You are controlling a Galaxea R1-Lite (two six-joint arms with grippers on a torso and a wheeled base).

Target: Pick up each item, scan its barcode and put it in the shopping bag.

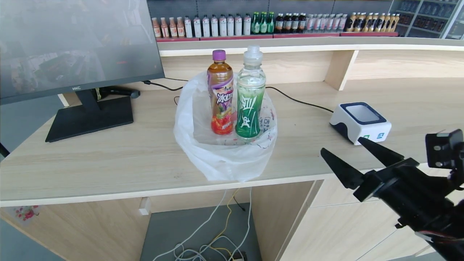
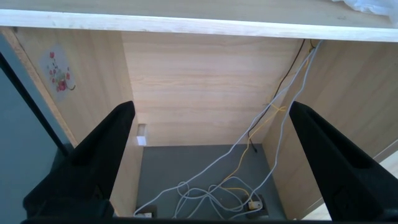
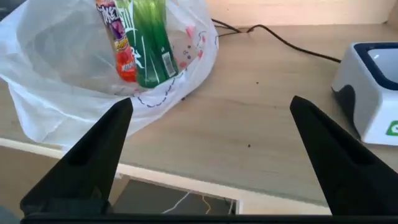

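**Bottles upright in shopping bag, both tools spread and empty**

Tea bottle (image 1: 220, 95) with purple cap: stands upright inside white plastic shopping bag (image 1: 224, 161), just beside clear bottle with green label (image 1: 250, 98), also upright in the bag. Bag: sits mid-way along wooden surface (image 1: 108, 159), rim rolled down around both bottles.

Barcode scanner (image 1: 360, 122): rests on the surface to the right of the bag, well apart from it, window facing up, black cable trailing behind.

Right tool (image 1: 341, 145): hangs at the front edge of the surface near the scanner, fingers wide apart, grips nothing.

Left tool (image 2: 211, 106): is held higher than the surface, in front of its front edge, faces the recess under the surface where loose cables (image 2: 249, 186) lie, fingers wide apart, grips nothing.

Monitor (image 1: 72, 43): stands at the left end of the surface.
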